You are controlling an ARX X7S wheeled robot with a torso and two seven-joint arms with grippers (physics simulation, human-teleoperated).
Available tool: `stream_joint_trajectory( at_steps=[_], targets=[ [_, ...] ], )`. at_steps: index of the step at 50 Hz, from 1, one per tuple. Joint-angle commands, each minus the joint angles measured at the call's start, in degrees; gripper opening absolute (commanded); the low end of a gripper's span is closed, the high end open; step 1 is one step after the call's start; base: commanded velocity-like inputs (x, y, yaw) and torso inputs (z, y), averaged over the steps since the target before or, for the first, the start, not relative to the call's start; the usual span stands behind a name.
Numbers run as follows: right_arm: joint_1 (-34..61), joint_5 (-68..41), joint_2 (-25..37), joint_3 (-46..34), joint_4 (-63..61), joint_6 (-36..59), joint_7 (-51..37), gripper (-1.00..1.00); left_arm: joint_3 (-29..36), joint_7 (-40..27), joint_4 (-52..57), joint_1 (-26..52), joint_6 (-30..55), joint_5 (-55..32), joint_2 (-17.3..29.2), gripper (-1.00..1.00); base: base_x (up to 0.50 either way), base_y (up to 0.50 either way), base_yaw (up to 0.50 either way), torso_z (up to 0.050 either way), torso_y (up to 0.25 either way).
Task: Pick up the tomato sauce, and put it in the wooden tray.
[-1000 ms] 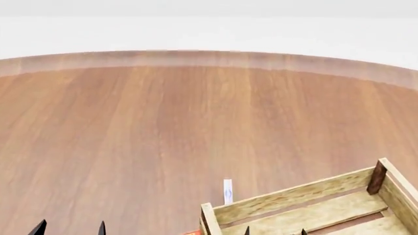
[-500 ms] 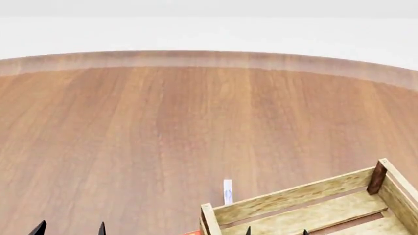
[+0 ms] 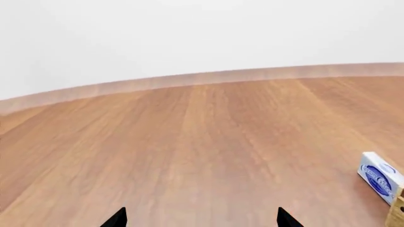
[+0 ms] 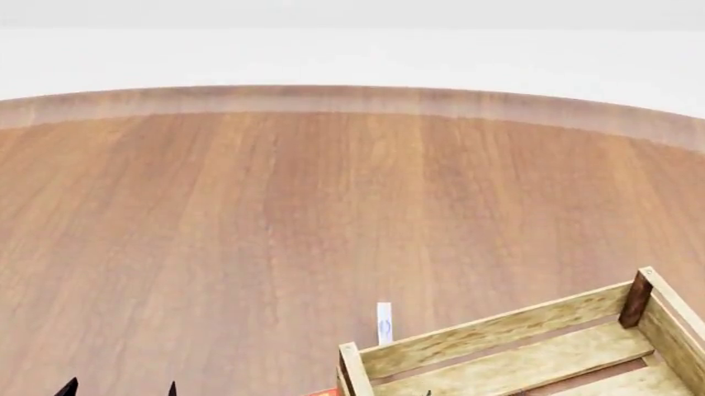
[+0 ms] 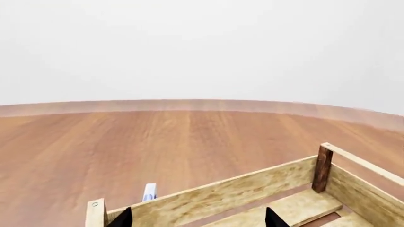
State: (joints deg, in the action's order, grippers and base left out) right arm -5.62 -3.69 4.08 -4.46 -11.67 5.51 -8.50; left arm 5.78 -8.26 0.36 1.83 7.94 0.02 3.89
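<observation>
**Crate in view, sauce can nowhere to be seen**

So the wooden tray [image 4: 529,351] sits at about 5 o'clock in the head view, on the big round wood counter [image 4: 276,214], only partly in frame. A small white box with a blue logo [image 4: 384,322] stands just beside the tray's far wall, on the outside. There's a sliver of something red-orange [image 4: 327,393] beside the tray's left wall, too cut off to identify. The tomato sauce itself doesn't show in any view.

Left gripper [image 3: 200,218]: only two dark fingertips showing, spread wide apart with nothing between them. Right gripper [image 5: 197,217]: same, tips spread, hanging over the tray's inside.
</observation>
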Motion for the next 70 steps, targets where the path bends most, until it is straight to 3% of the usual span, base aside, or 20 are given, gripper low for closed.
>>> stream_joint_trajectory(
  at_steps=[1,10,36,70],
  targets=[
    [-4.5,0.3,1.0,-0.6,-2.0,0.9,1.1,1.00,-0.5,1.0,-0.6,-0.4,-3.1,-1.0,-0.2,1.00,0.00,0.00,0.00,0.000,0.000],
    [-13.9,1.3,4.4,-1.1,-8.7,-1.5,1.1,1.00,0.2,0.4,-0.7,-0.2,-3.1,-1.8,0.4,1.00,0.00,0.00,0.00,0.000,0.000],
    [-26.2,-1.1,6.0,1.4,-6.5,-14.6,-1.3,1.00,2.2,-1.8,-0.6,-0.1,-3.1,-3.2,1.9,1.00,0.00,0.00,0.00,0.000,0.000],
    [-32.5,-2.7,6.1,-0.3,-0.3,-26.1,-1.7,1.00,4.0,-3.7,-1.0,0.2,-3.5,-4.8,3.5,1.00,0.00,0.00,0.00,0.000,0.000]
  ],
)
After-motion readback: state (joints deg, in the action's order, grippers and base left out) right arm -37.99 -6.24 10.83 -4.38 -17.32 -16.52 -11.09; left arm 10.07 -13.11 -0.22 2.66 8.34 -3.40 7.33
